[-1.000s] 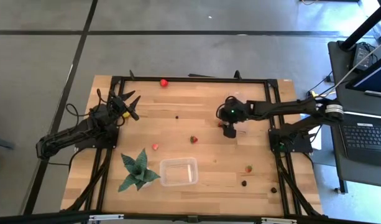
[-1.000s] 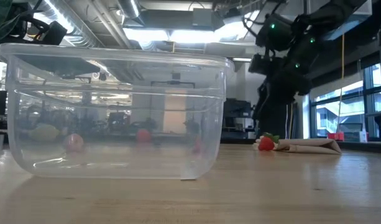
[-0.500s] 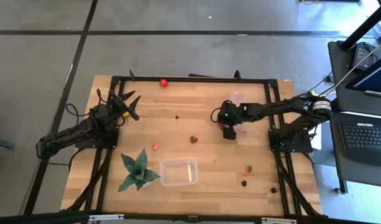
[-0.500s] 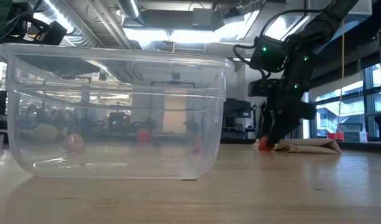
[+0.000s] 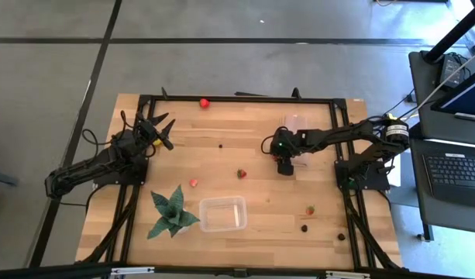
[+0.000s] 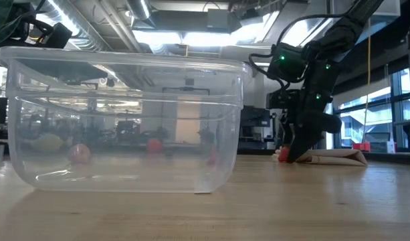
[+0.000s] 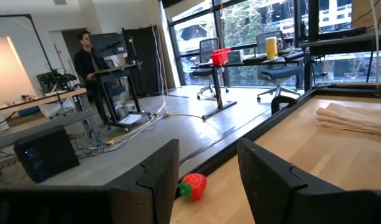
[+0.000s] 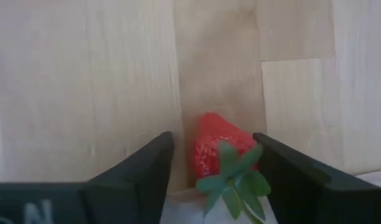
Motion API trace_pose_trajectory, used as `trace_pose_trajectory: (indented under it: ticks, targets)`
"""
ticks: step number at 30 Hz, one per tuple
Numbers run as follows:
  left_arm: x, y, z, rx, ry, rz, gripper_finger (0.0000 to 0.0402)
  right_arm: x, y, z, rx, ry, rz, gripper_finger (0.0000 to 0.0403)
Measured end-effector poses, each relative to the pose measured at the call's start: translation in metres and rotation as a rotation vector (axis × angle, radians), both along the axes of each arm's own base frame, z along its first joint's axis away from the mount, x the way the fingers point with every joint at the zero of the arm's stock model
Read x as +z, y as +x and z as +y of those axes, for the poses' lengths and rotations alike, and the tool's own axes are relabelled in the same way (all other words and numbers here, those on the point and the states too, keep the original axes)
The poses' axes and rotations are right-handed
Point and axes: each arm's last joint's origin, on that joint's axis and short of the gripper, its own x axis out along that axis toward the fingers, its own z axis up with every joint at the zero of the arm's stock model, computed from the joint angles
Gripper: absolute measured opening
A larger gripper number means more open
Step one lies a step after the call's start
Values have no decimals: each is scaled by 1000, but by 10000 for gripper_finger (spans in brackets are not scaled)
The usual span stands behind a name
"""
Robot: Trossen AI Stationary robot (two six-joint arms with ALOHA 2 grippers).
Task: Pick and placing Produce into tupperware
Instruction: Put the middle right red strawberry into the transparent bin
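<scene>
My right gripper (image 8: pixel 213 135) is down at the table's middle right (image 5: pixel 283 164), open, its fingers on either side of a red strawberry (image 8: pixel 218 152) that lies on the wood (image 6: pixel 283 154). The clear tupperware (image 5: pixel 222 214) stands near the front edge, with nothing in it. Loose on the table lie other strawberries (image 5: pixel 241 173) (image 5: pixel 309 210) (image 5: pixel 204 102), a small pink-red piece (image 5: pixel 194 183) and dark berries (image 5: pixel 304 228) (image 5: pixel 340 236). My left gripper (image 5: pixel 163 132) waits at the far left, level and open (image 7: pixel 209 180). My right gripper comes at the strawberry slanting down from above, with the berry's sides between its fingers. A strip of bare wood shows between one finger (image 8: pixel 150 165) and the berry. The other finger (image 8: pixel 283 168) stands close by the green cap (image 8: pixel 237 177); whether it touches I cannot tell.
A green spiky plant (image 5: pixel 171 213) stands just left of the tupperware. A folded beige cloth (image 5: pixel 295 122) (image 6: pixel 335 157) lies at the far right, right behind my right gripper. A black frame (image 5: pixel 237 99) rims the table. There is bare wood between the strawberry and the tupperware.
My right gripper has come down onto the strawberry by the cloth and tipped more steeply downward; its fingers now stand at table level around the berry. The strawberry has stayed where it was.
</scene>
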Motion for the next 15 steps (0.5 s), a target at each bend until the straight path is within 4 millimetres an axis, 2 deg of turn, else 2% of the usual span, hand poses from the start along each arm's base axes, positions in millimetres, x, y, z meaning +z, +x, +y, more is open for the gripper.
trace_pose_trajectory:
  ticks: [6, 12, 15]
  targets:
    - [0, 0, 0, 0, 0, 0, 157, 0, 0, 0, 1, 0, 1, 148]
    - [0, 0, 0, 0, 0, 0, 157, 3, 3, -1, -12, -8, 2, 145]
    - [0, 0, 0, 0, 0, 0, 157, 18, 15, -5, -34, -21, -40, 147]
